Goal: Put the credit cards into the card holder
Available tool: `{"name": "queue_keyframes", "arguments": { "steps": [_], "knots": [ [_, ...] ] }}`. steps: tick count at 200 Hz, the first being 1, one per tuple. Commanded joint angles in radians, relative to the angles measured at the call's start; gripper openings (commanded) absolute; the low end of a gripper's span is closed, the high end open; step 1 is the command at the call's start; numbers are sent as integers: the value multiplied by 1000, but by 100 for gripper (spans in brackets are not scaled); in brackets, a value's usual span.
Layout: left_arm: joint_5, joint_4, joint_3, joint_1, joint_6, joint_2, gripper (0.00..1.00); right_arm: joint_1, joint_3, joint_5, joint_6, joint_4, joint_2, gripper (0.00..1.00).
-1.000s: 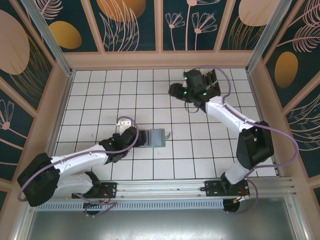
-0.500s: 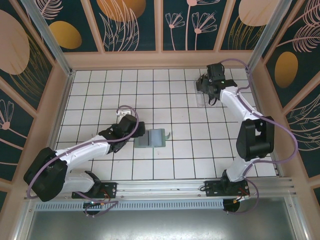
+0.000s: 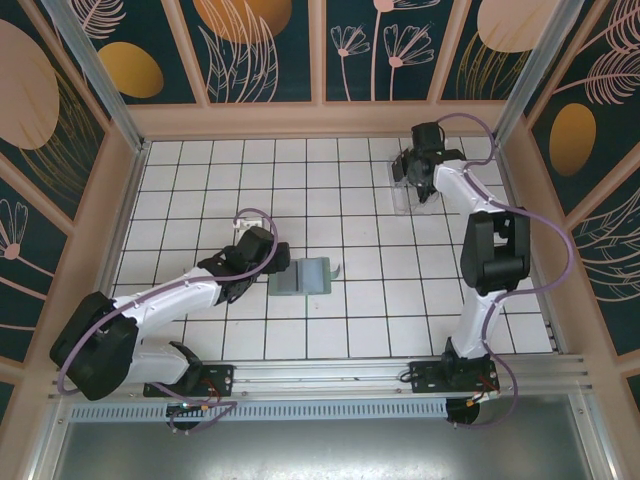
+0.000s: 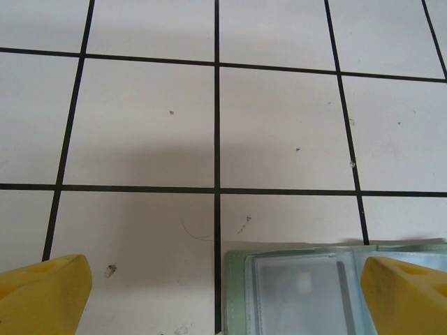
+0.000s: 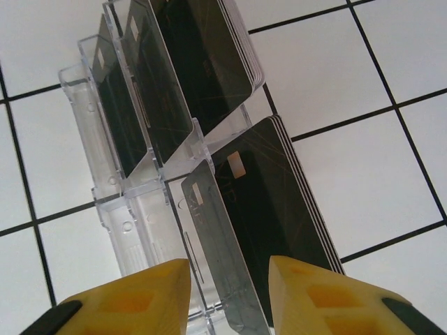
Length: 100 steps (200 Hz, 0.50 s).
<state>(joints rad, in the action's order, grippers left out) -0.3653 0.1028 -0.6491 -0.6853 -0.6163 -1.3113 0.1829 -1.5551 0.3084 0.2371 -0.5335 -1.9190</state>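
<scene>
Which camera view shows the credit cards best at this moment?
Right wrist: the dark credit cards stand close up in slots of the clear rack, edges and a chip visible. Top external renders the rack as a small clear shape beneath the right gripper, cards indistinct.

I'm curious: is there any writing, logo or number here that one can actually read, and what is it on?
No text can be read anywhere.
credit cards: dark faces with a small pale chip; faint marks are too blurred to read.
card holder: plain green with a clear window, no lettering seen.
clear rack: no label seen.
</scene>
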Motion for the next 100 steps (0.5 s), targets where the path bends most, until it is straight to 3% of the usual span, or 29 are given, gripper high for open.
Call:
{"name": "queue_keyframes", "arguments": {
  "steps": [1,53,100],
  "knots": [
    [6,14,-24,9,20,-7,99,-7,-31,38,-23,-26,-30,35],
    [9,6,-20,12,17,-16,99,-7,-30,17,-31,-18,-60,34],
    [9,0,-17,11,15,-20,99,-7,-25,-35,-31,-3,-59,22]
  ]
}}
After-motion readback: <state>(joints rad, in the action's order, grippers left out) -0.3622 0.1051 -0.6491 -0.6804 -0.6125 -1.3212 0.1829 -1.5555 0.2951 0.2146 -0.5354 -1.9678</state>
